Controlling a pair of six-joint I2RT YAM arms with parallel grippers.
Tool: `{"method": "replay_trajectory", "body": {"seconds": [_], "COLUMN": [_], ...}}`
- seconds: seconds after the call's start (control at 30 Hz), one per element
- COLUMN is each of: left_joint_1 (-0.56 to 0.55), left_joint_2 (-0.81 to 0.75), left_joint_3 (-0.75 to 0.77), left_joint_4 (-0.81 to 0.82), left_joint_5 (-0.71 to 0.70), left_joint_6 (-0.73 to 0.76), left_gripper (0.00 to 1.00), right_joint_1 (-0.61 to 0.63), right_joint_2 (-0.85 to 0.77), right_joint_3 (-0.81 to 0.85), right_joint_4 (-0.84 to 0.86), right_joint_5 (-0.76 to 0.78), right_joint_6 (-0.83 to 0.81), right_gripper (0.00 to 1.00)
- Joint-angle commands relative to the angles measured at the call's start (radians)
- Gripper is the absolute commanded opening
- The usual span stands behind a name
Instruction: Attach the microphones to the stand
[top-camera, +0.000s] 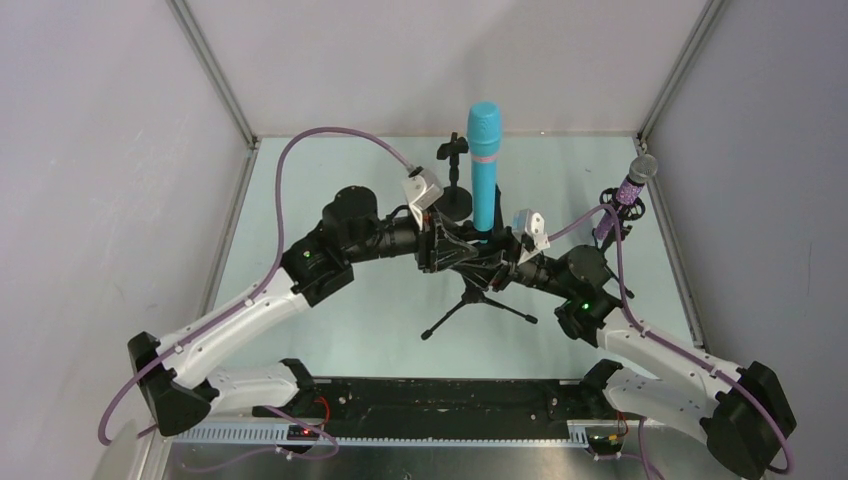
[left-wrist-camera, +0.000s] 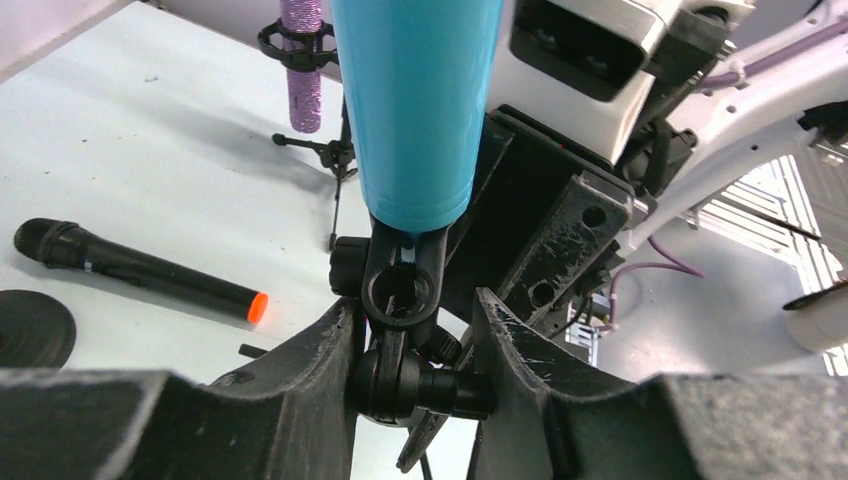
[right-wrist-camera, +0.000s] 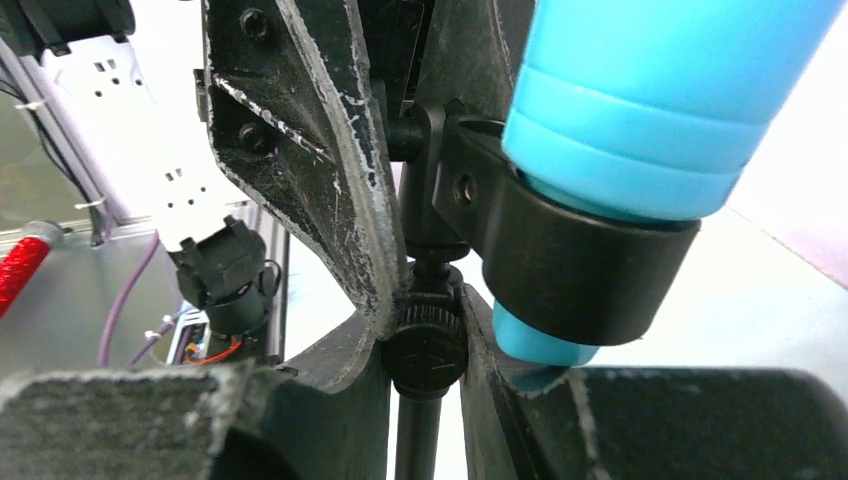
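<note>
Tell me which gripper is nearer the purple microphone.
Right. The right gripper holds the tripod stand on the side facing the glittery purple microphone; the left gripper holds its far side.

A pale blue-green table sits enclosed by plain grey-white walls and aluminium corner posts.

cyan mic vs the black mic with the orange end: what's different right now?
The cyan mic stands upright, seated in the stand's clip; the black mic lies flat on the table, in no clip. The cyan mic's body is cyan; the black mic is black with an orange end. Both are handheld stick mics.
</note>
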Motion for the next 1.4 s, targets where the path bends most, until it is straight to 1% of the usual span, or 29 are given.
{"method": "replay_trajectory", "body": {"seconds": [0.0,0.03,0.1,0.13,0.17,0.2,0.23,0.27,0.3,0.43,0.5,0.63,0.67,0.7,0.8,0.97,1.03,1.1,1.17,1.2,1.23,1.27,1.3,1.33,1.37], "left_joint_1": [0.044,0.043,0.044,0.044,0.042,0.041,0.040,0.038,0.036,0.007,-0.009,-0.038,-0.046,-0.055,-0.063,-0.064,-0.062,-0.051,-0.024,-0.014,0.006,0.015,0.033,0.040,0.052], "left_joint_2": [-0.079,-0.079,-0.081,-0.078,-0.077,-0.075,-0.076,-0.076,-0.078,-0.082,-0.082,-0.076,-0.073,-0.069,-0.062,-0.063,-0.073,-0.083,-0.096,-0.106,-0.110,-0.121,-0.126,-0.136,-0.145], "left_joint_3": [0.007,0.007,0.009,0.011,0.012,0.014,0.015,0.015,0.014,0.011,0.007,0.013,0.018,0.025,0.039,0.048,0.046,0.042,0.031,0.022,0.017,0.005,0.001,-0.006,-0.007], "left_joint_4": [0.106,0.106,0.106,0.106,0.106,0.106,0.128,0.132,0.136,0.137,0.133,0.119,0.089,0.080,0.064,0.056,0.056,0.065,0.077,0.091,0.097,0.103,0.105,0.105,0.106], "left_joint_5": [0.014,-0.003,-0.070,-0.113,-0.133,-0.184,-0.213,-0.269,-0.301,-0.551,-0.652,-0.801,-0.823,-0.861,-0.916,-0.920,-0.900,-0.848,-0.752,-0.670,-0.633,-0.562,-0.531,-0.468,-0.389], "left_joint_6": [0.019,0.014,-0.010,-0.026,-0.047,-0.058,-0.084,-0.098,-0.121,-0.185,-0.217,-0.236,-0.232,-0.230,-0.220,-0.199,-0.175,-0.152,-0.139,-0.134,-0.131,-0.123,-0.107,-0.095,-0.066], "left_gripper": [0.00,0.00,0.00,0.00,0.00,0.00,0.00,0.00,0.00,0.00,0.00,0.00,0.00,0.00,0.00,0.00,0.00,0.00,0.00,0.00,0.00,0.00,0.00,0.00,0.00], "right_joint_1": [-0.008,0.003,0.031,0.046,0.081,0.122,0.141,0.174,0.189,0.246,0.272,0.330,0.339,0.358,0.384,0.382,0.362,0.327,0.284,0.243,0.229,0.198,0.184,0.158,0.147], "right_joint_2": [-0.020,-0.024,-0.034,-0.039,-0.048,-0.053,-0.062,-0.064,-0.066,-0.061,-0.054,-0.032,-0.021,-0.015,0.012,0.011,-0.004,-0.017,-0.031,-0.036,-0.042,-0.044,-0.049,-0.052,-0.054], "right_joint_3": [0.017,0.017,0.017,0.017,0.017,0.017,0.017,0.019,0.021,0.027,0.031,0.049,0.059,0.067,0.080,0.086,0.086,0.086,0.083,0.082,0.078,0.077,0.076,0.073,0.070], "right_joint_4": [0.058,0.046,0.013,-0.013,-0.026,-0.048,-0.057,-0.074,-0.081,-0.099,-0.103,-0.120,-0.123,-0.127,-0.135,-0.164,-0.188,-0.211,-0.232,-0.236,-0.239,-0.242,-0.243,-0.239,-0.235], "right_joint_5": [-0.052,-0.034,0.051,0.127,0.165,0.251,0.295,0.368,0.403,0.589,0.656,0.773,0.791,0.830,0.891,0.857,0.812,0.743,0.656,0.580,0.536,0.458,0.428,0.370,0.346], "right_joint_6": [0.049,0.044,0.017,-0.016,-0.039,-0.081,-0.103,-0.137,-0.151,-0.185,-0.213,-0.272,-0.286,-0.313,-0.352,-0.339,-0.311,-0.277,-0.238,-0.217,-0.206,-0.184,-0.173,-0.152,-0.145], "right_gripper": [0.00,0.00,0.00,0.00,0.00,0.00,0.00,0.00,0.00,0.00,0.00,0.00,0.00,0.00,0.00,0.00,0.00,0.00,0.00,0.00,0.00,0.00,0.00,0.00,0.00]}}
